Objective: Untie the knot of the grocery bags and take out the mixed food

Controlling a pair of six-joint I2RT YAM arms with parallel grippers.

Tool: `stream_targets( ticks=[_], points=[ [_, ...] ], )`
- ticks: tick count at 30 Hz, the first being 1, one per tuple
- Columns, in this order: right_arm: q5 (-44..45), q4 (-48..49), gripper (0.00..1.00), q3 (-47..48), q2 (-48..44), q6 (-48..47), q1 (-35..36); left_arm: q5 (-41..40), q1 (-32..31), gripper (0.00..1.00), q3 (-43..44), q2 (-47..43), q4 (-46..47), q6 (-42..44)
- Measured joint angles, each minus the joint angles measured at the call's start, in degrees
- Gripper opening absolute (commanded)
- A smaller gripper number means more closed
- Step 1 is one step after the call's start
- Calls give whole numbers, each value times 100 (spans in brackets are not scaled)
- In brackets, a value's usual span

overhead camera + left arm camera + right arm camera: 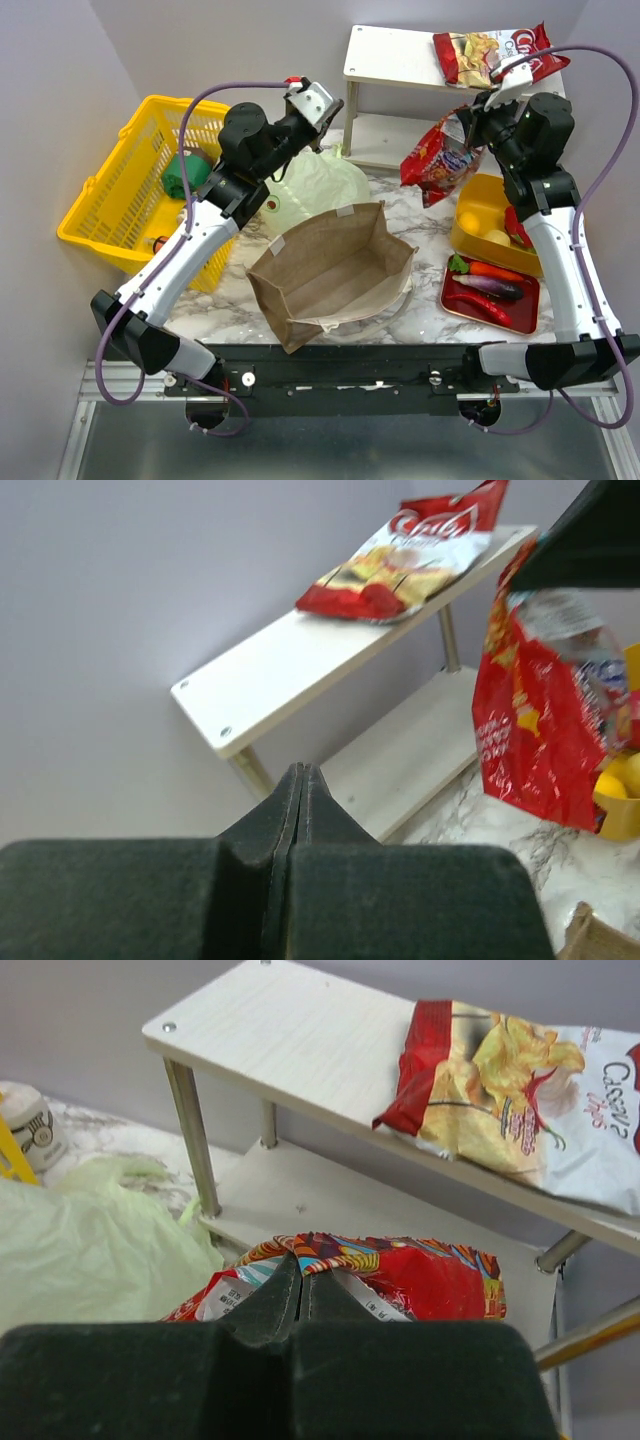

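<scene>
Snack packet (440, 160) is dangling by its top edge from the right gripper (302, 1260), pinched there so it is hanging clear of the yellow tub (478, 195); left gripper (302, 770) is hovering clenched and empty above the green plastic bag (315, 185), probably keeping out of the way.

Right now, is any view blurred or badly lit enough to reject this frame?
Top external: sharp, evenly lit, only soft shadows. Left wrist: the hanging red snack packet is smeared, its print unreadable; the dark fingers are soft. Right wrist: the chips bag on the shelf is crisp, the green plastic bag slightly soft.
</scene>
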Motion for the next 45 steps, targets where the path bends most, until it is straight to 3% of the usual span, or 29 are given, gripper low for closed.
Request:
stream_targets(
  ticks=[6, 12, 19, 27, 32, 35, 45],
  points=[
    [-245, -251, 0, -297, -136, -136, -87, 719, -55, 12, 66, 92, 39, -269],
    [-874, -208, 2, -437, 111, 98, -92, 1099, -63, 24, -407, 76, -140, -417],
    [-2417, -125, 5, -240, 1375, -92, -92, 1115, -63, 27, -730, -195, -861, -168],
    [-3346, -249, 1, 990, 3097, -1641, -61, 1019, -63, 28, -756, -599, -1453, 243],
    [-3324, -111, 0, 2214, 3993, -2516, -72, 940, -63, 28, -669, -507, -1904, 426],
    [-3049, 254, 0, 2310, 4113, -3112, -72, 918, -63, 29, -562, -407, -2127, 483],
    [-857, 4046, 0, 28, 4452, -5095, -199, 892, -63, 29, -286, -210, -2369, 531]
  ],
)
